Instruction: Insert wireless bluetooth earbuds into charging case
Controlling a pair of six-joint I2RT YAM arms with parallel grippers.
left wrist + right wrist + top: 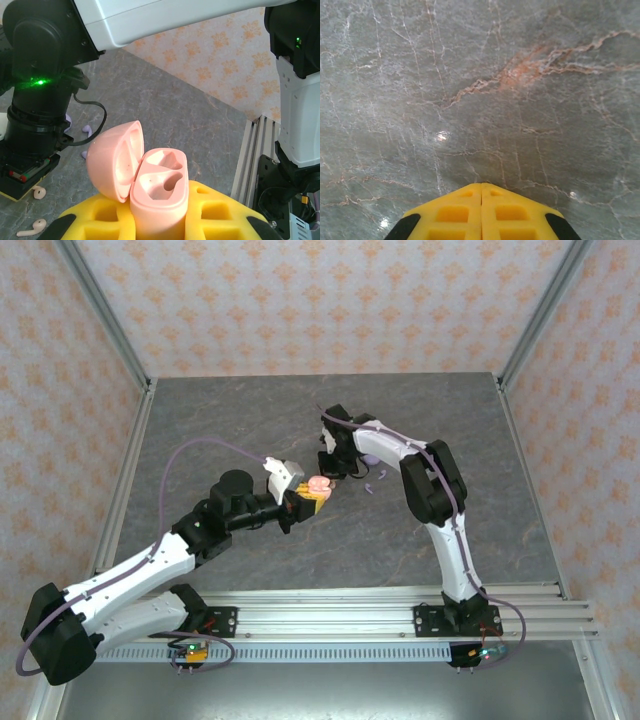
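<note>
Top external view: a grey marbled table [300, 550] carries 2 arms, whose wrists meet near its middle. Seen from the left wrist, the left gripper [160, 227] is clamped with its yellow pads [220, 215] on the base of a salmon-pink charging case [161, 187]. The lid [114, 160] is hinged open to the left and 2 hollow sockets face up. The right gripper [481, 212] is clenched, pads pressed together with nothing between them, above bare table. 2 salmon-pink earbuds [32, 229] lie on the table near the right gripper's tip, and 2 lilac earbuds [86, 130] lie a little farther back.
</note>
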